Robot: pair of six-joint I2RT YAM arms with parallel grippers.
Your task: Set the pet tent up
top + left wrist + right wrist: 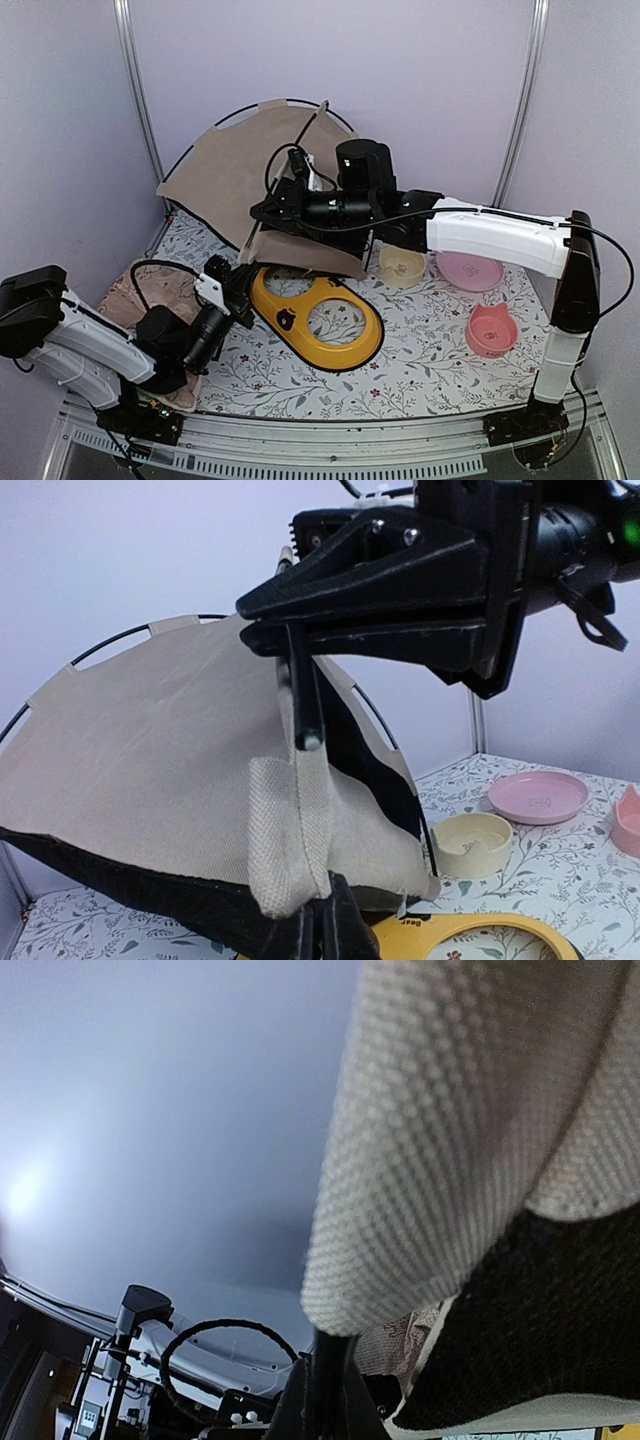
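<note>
Pinching the tan hem of the pet tent [225,170] in my left claw [328,920], I clamp its black pole [305,705] in my right claw [275,625]; the tent sits upper centre, behind the yellow double-bowl tray [320,345] on the tabletop [420,370].

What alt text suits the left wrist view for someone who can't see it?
From above, the right gripper is closed on a black pole of the half-raised tan pet tent, while the left gripper pinches a fabric strap at its lower edge. Behind sit a cream bowl, pink dish and yellow tray.
</note>
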